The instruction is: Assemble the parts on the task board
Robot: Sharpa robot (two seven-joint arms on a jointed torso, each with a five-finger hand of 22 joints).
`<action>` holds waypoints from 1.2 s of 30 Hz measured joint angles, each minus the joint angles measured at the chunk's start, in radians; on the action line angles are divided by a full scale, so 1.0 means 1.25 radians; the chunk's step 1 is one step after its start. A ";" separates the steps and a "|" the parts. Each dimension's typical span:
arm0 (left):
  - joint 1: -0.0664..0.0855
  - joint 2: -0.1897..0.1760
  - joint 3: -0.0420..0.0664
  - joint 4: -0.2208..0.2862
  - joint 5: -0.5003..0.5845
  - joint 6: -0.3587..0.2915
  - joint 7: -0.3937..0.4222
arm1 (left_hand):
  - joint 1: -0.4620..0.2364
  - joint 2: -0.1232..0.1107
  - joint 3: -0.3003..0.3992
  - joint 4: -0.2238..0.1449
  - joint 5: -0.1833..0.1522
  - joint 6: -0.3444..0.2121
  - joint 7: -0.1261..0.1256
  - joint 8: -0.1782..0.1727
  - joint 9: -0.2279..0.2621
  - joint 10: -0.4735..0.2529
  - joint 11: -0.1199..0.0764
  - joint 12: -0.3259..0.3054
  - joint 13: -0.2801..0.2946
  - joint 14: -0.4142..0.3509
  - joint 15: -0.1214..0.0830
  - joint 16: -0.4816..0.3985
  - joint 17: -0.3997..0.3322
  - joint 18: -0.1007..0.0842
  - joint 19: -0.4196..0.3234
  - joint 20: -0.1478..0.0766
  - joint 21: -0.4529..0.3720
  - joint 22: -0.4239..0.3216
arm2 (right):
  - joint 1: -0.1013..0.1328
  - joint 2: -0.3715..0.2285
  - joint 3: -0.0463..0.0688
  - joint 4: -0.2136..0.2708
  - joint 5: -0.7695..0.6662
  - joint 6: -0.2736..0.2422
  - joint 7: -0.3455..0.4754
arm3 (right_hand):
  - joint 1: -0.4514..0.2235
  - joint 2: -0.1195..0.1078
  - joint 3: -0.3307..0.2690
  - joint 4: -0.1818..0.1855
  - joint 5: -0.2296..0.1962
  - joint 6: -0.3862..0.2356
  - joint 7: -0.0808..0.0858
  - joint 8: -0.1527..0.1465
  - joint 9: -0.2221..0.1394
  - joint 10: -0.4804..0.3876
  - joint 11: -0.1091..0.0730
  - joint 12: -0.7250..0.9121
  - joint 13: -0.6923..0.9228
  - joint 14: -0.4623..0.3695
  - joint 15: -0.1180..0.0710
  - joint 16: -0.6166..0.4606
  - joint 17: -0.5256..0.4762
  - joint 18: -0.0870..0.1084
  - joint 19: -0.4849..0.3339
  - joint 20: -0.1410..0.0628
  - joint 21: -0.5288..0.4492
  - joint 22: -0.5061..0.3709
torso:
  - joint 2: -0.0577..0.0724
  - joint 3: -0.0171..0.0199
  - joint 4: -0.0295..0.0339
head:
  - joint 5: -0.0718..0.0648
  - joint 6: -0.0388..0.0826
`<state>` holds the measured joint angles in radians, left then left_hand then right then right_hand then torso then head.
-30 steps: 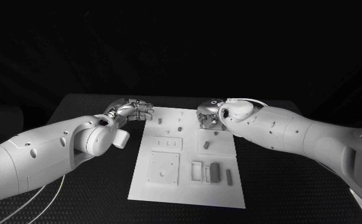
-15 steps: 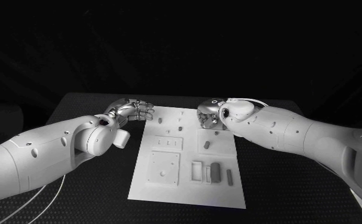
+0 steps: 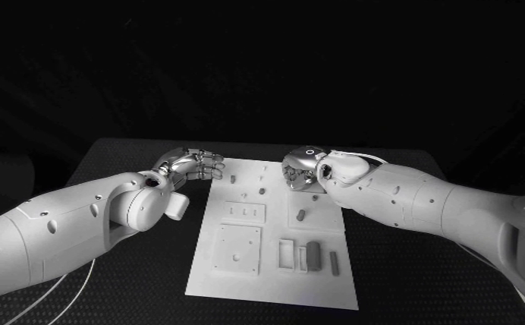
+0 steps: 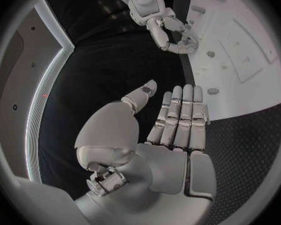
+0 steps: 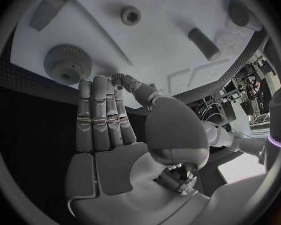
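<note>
The white task board (image 3: 274, 283) lies in the middle of the table with several small grey parts on it. My left hand (image 3: 195, 164) hovers at the board's far left corner; in the left wrist view its fingers (image 4: 181, 117) are straight and hold nothing. My right hand (image 3: 300, 170) is over the far right part of the board. Its fingers (image 5: 100, 110) and thumb pinch a small grey ridged part, with their tips beside a grey gear (image 5: 68, 65). Close by are a round part (image 5: 130, 16) and a peg (image 5: 204, 42).
Grey pegs (image 3: 262, 176) stand near the board's far edge. Oblong pieces (image 3: 314, 249) lie beside slots at its near right, and a square plate (image 3: 237, 247) sits at the near left. Black table (image 3: 131, 150) surrounds the board.
The whole head picture has shifted a little, so the camera moved. Both hands stay at the board's far end, the left empty as before, the right now holding a small part.
</note>
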<state>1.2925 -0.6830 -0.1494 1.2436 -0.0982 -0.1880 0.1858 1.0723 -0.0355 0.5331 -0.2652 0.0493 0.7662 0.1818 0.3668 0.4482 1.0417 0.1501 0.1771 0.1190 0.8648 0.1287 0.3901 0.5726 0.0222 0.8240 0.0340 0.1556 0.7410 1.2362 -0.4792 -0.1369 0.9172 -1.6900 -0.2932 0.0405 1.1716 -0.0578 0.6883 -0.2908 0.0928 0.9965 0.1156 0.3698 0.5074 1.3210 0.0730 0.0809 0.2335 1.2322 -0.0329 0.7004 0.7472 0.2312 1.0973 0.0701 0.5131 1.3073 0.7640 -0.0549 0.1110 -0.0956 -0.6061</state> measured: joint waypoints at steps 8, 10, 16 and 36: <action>0.000 0.000 0.000 0.000 0.000 0.000 0.000 | 0.000 0.000 0.000 0.000 0.000 0.000 0.000 0.000 0.000 -0.003 -0.003 0.000 -0.001 0.000 0.000 0.000 0.001 0.000 0.000 0.000 -0.003 0.000 | 0.000 0.029 0.001 0.000 -0.025 -0.074 -0.039 | 0.000 0.000 0.001 0.001 0.000 0.006 -0.001 0.000 0.003 0.001 0.001 0.000 0.000 0.004 -0.001 0.005 0.003 0.000 0.003 -0.001 0.013 0.000 | 0.002 -0.0005 -0.0002 | 0.002 0.011; 0.000 0.001 0.000 0.001 0.000 0.000 0.000 | -0.002 0.002 -0.002 0.002 0.000 0.000 0.000 0.000 0.000 -0.003 -0.003 0.000 -0.001 0.000 0.000 0.000 0.001 0.000 0.000 0.000 -0.003 0.000 | 0.000 0.037 0.001 -0.003 -0.038 -0.087 -0.051 | 0.002 -0.002 0.001 0.001 0.000 0.007 -0.001 0.000 0.006 0.003 0.003 0.000 0.000 0.005 -0.002 0.005 0.004 -0.001 0.004 -0.002 0.017 0.000 | 0.002 -0.0005 -0.0002 | 0.002 0.013; 0.000 0.004 0.000 -0.002 0.000 0.001 0.000 | -0.003 0.003 -0.002 0.002 0.000 0.000 0.000 0.000 0.000 -0.003 -0.003 -0.001 -0.001 0.000 0.000 -0.003 0.001 -0.001 0.003 -0.003 -0.003 0.000 | 0.000 0.076 0.001 -0.036 -0.083 -0.119 -0.077 | 0.004 -0.004 0.001 0.001 0.000 0.010 -0.004 0.000 0.007 0.007 -0.001 0.000 0.000 0.010 -0.003 0.012 0.006 -0.001 0.004 -0.002 0.025 0.001 | 0.003 -0.0008 0.0003 | 0.003 0.023; 0.000 0.005 0.000 0.003 0.000 0.001 0.000 | -0.005 0.001 -0.002 0.002 0.000 0.000 0.000 0.000 -0.001 -0.003 -0.003 -0.003 -0.001 0.000 0.000 -0.003 0.002 -0.001 0.003 -0.003 -0.003 0.000 | -0.001 0.130 -0.003 -0.081 -0.177 -0.163 -0.111 | 0.007 -0.008 0.010 -0.006 -0.002 0.017 -0.005 -0.001 0.011 0.010 0.001 -0.002 0.000 0.010 -0.005 0.014 0.009 -0.009 0.006 -0.006 0.035 0.000 | 0.005 -0.0018 0.0017 | 0.013 0.036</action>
<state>1.2927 -0.6762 -0.1489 1.2473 -0.0982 -0.1868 0.1862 1.0654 -0.0345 0.5308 -0.2628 0.0493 0.7662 0.1818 0.3669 0.4474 1.0380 0.1465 0.1733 0.1174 0.8648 0.1287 0.3863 0.5756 0.0204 0.8276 0.0304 0.1518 0.7411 1.2353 -0.3165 -0.1411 0.8161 -1.9107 -0.4973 -0.0987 1.1808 -0.0677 0.7005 -0.2981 0.0902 1.0178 0.1089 0.3687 0.5213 1.3330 0.0746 0.0789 0.2334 1.2447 -0.0390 0.7182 0.7585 0.2205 1.1042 0.0623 0.5567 1.3077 0.7708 -0.0571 0.1131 -0.0799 -0.5611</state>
